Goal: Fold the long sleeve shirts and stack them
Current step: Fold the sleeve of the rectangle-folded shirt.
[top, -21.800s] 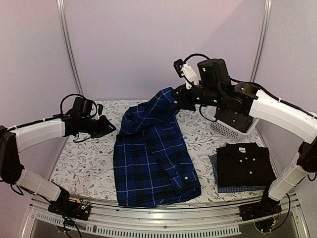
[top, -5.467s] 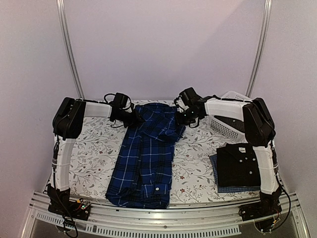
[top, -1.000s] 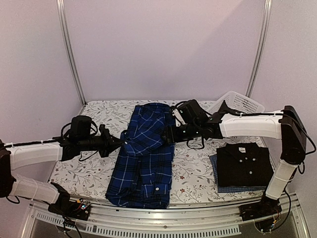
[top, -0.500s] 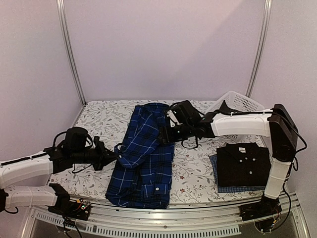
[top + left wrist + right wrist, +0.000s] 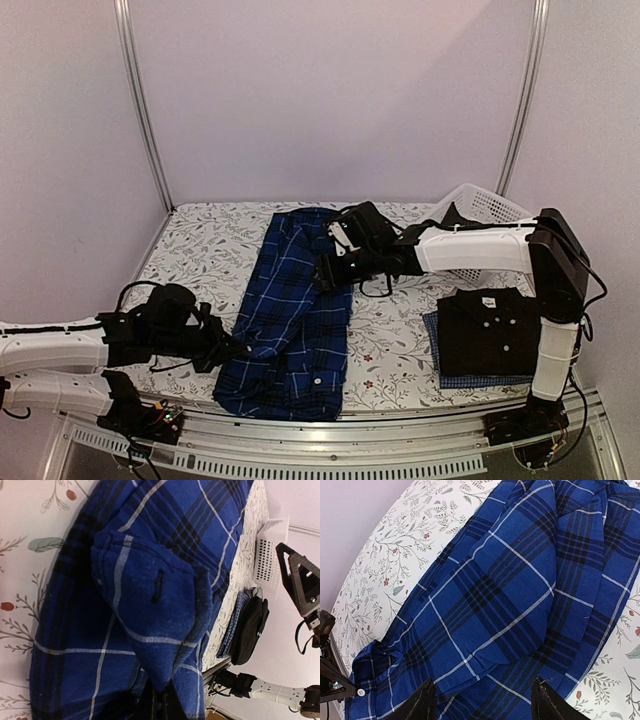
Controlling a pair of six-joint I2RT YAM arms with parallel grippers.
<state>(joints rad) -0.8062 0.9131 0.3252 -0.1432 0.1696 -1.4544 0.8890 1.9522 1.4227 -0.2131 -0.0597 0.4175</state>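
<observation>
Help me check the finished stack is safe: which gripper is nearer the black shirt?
Right. The right gripper is over the plaid shirt, left of the black shirt; the left gripper holds its near-left part.

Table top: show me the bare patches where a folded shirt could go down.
The far-left table, between the wall and the plaid shirt, is bare. So is the strip between that shirt and the black shirt stack. Crowded: the near-left corner under the left arm, and by the basket.

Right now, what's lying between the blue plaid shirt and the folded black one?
Nothing: in the top view only bare flowered table cover separates the plaid shirt from the black shirt.
</observation>
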